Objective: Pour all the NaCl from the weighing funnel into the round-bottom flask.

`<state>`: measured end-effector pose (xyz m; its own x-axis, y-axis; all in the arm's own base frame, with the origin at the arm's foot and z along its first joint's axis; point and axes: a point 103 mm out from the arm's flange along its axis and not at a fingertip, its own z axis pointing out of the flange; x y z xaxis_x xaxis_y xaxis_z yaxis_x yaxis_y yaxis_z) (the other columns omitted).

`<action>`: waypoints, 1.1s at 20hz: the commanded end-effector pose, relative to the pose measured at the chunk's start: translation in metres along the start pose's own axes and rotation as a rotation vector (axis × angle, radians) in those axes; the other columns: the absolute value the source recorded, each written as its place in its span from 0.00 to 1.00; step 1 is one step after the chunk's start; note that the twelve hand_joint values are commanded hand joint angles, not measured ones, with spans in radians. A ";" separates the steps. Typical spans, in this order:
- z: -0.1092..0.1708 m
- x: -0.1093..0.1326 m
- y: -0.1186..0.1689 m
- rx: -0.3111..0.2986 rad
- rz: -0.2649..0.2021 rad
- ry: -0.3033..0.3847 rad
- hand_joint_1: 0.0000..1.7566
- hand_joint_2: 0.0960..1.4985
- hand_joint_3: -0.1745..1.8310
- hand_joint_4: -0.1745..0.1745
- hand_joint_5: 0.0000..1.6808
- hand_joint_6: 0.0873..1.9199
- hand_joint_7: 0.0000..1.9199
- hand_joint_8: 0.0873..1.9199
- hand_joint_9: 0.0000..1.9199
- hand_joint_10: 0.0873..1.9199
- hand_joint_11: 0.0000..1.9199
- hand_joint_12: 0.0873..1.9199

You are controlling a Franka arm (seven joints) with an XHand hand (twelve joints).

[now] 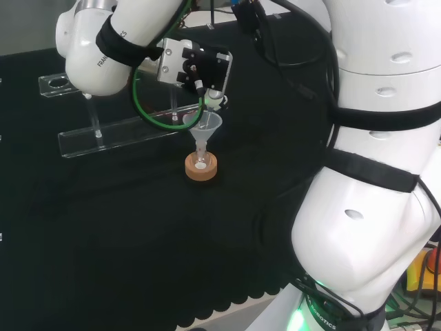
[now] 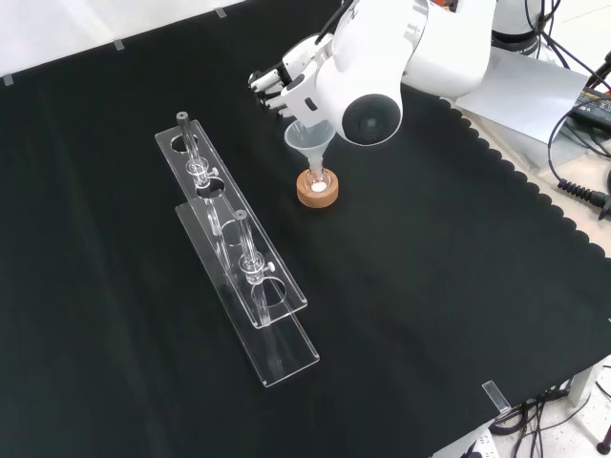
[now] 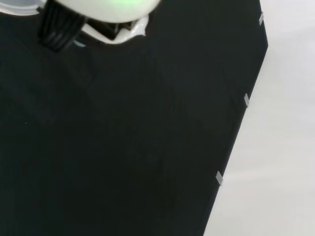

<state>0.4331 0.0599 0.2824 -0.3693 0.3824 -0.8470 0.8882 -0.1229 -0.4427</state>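
The hand (image 2: 286, 88) is near the funnel (image 2: 309, 141), which stands stem down in the flask (image 2: 317, 181) on its cork ring (image 2: 317, 193). A sideways nudge could, I judge, tip the flask and scatter salt

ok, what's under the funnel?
The funnel stands in a round-bottom flask on a cork ring; white powder shows inside. The hand hides the funnel's far rim.

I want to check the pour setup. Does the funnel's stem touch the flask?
Touching: in the head view the funnel stem runs down into the flask neck on the cork ring.
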 end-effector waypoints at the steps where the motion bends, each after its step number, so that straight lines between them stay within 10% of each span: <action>1: -0.002 0.001 -0.001 -0.020 -0.007 -0.023 0.62 0.40 0.50 1.00 0.66 0.52 0.28 0.31 0.37 0.23 0.17 0.68; 22: 0.008 -0.012 -0.009 -0.050 0.007 0.099 0.62 0.39 0.50 1.00 0.66 0.51 0.28 0.31 0.37 0.24 0.17 0.68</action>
<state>0.4298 0.0551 0.2920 -0.3487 0.4266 -0.8345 0.9018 -0.0898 -0.4227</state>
